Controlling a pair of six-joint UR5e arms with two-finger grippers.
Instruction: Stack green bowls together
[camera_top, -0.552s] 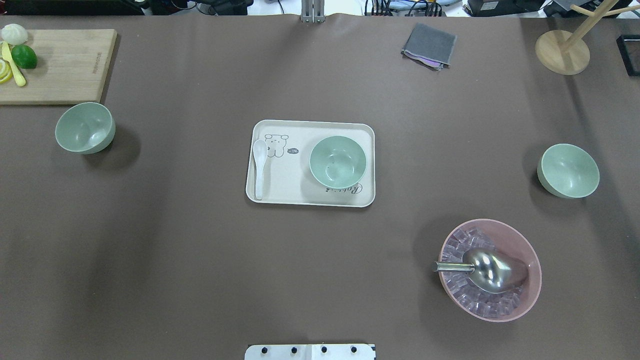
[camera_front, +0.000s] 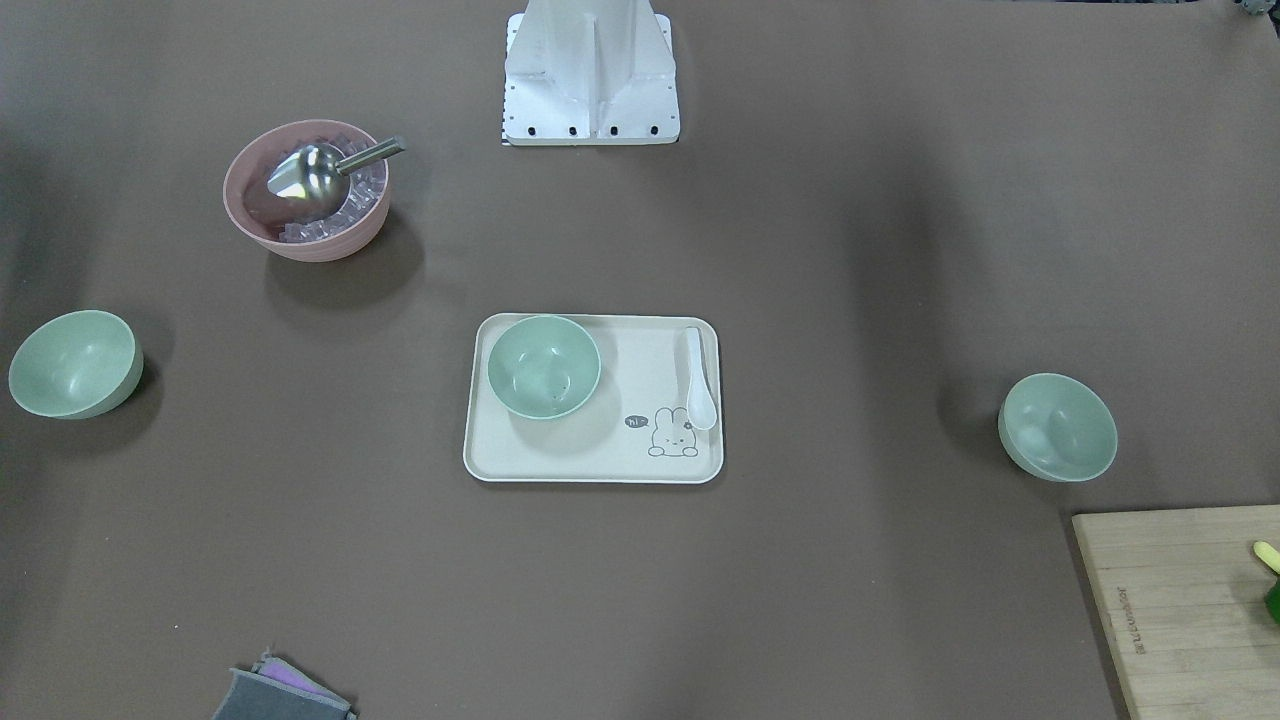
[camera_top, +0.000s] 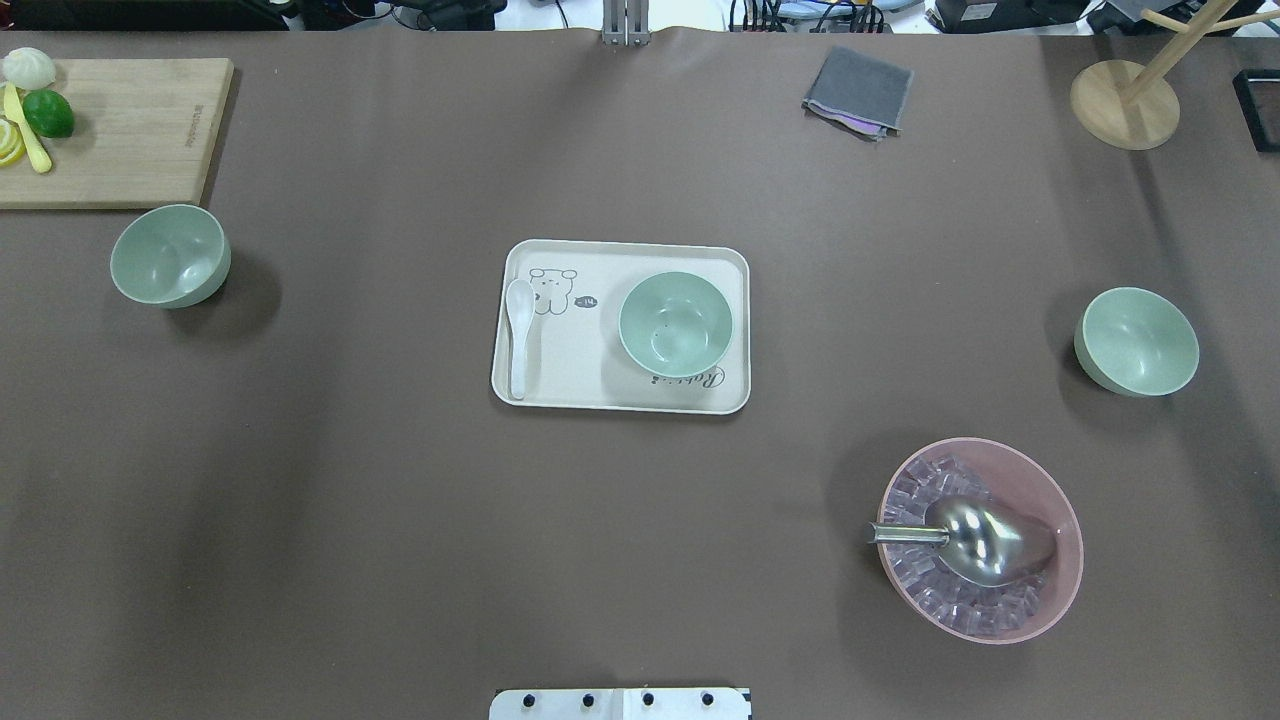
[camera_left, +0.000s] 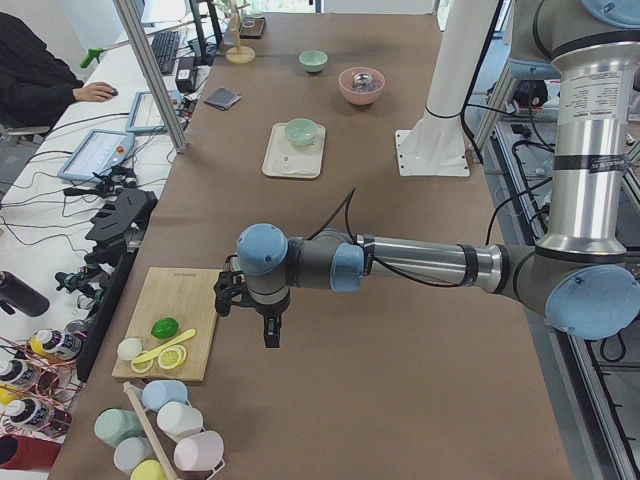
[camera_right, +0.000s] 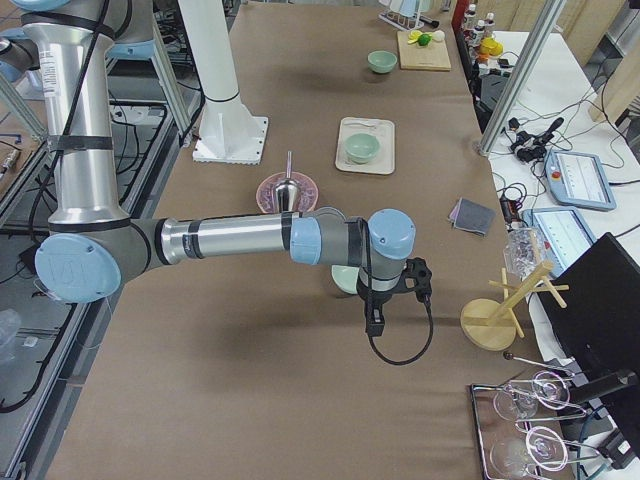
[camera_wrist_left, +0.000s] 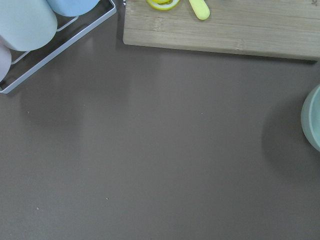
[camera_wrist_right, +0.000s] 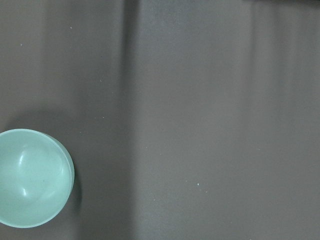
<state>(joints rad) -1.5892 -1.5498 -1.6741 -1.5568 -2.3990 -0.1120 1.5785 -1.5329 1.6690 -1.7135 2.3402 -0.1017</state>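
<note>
Judging from how things lie, none of the stacking is done; all three green bowls stand singly and upright, well apart from one another; the middle bowl (camera_top: 675, 323) sits on the right half of a cream tray (camera_top: 570, 385) at the centre of the tabletop (camera_top: 400, 550); the left bowl (camera_top: 168, 256) stands on bare tabletop just beside a corner of a wooden cutting board (camera_top: 130, 130); the right bowl (camera_top: 1137, 341) stands far out on the robot's right, beyond a pink bowl (camera_top: 1065, 580); what is left, by my reckoning, is the whole job: two bowls to be carried and nested into a third, the middle bowl being the likely base since it lies between the others; the left end effector (camera_left: 271, 335) hangs above the tabletop beside the cutting board and the right end effector (camera_right: 375, 322) hangs above the tabletop at the robot's right end; neither is at a bowl, and since only the side views show them I cannot tell whether their fingers are spread or pressed together; counted: three green bowls, one tray, one white spoon (camera_top: 518, 335) lying along the tray's left side, one pink bowl holding clear cubes and one metal scoop (camera_top: 985, 540), one cutting board, one grey cloth (camera_top: 860, 90).
</note>
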